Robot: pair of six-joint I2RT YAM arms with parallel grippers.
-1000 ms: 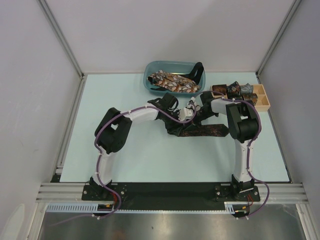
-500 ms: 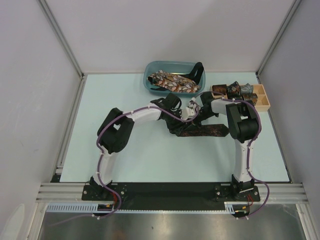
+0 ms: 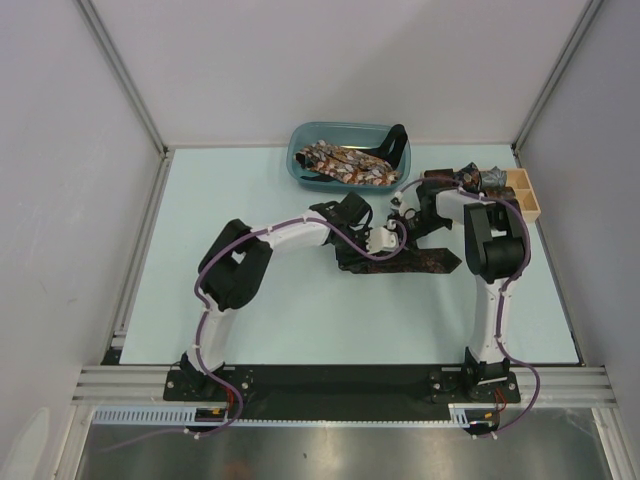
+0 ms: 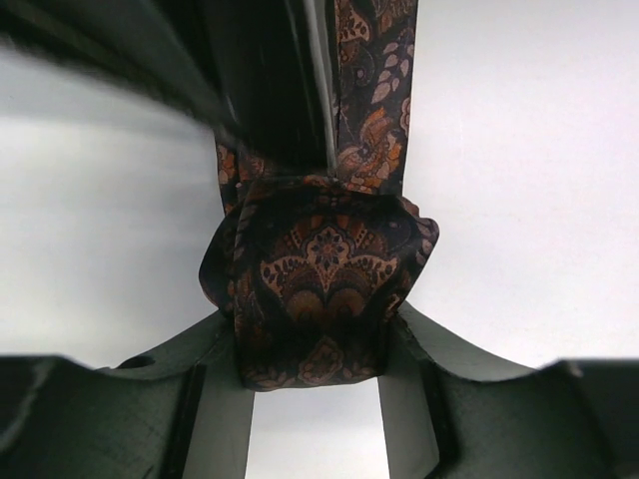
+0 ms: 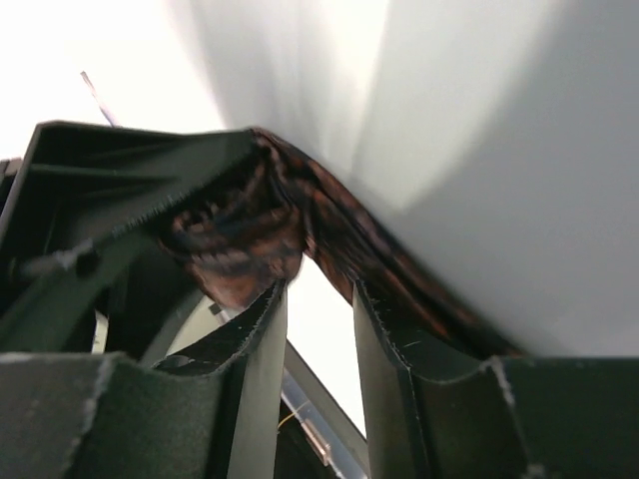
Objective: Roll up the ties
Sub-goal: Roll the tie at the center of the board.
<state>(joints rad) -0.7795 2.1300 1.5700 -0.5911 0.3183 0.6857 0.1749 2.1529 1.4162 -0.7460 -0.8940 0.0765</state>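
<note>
A dark brown paisley tie [image 3: 415,262] lies flat across the middle of the table. One end of it is wound into a fist-sized coil [image 4: 318,274]. My left gripper [image 4: 312,341] is shut on that coil, and the tie's tail runs up and away from it. In the top view the left gripper [image 3: 383,239] is at the tie's left end. My right gripper [image 3: 404,214] is just behind it. In the right wrist view the right gripper [image 5: 317,295] has a clear gap between its fingers, and the coil [image 5: 235,239] and the tail pass just beyond the fingertips.
A blue bin [image 3: 298,163] at the back holds several loose ties [image 3: 345,166]. A wooden divided tray [image 3: 527,197] at the back right holds rolled ties [image 3: 470,181]. White walls and metal rails close in the table on three sides.
My left gripper has stayed in place with the coil in it. My right gripper has drawn back towards the wooden tray. The flat length of tie is shorter.
</note>
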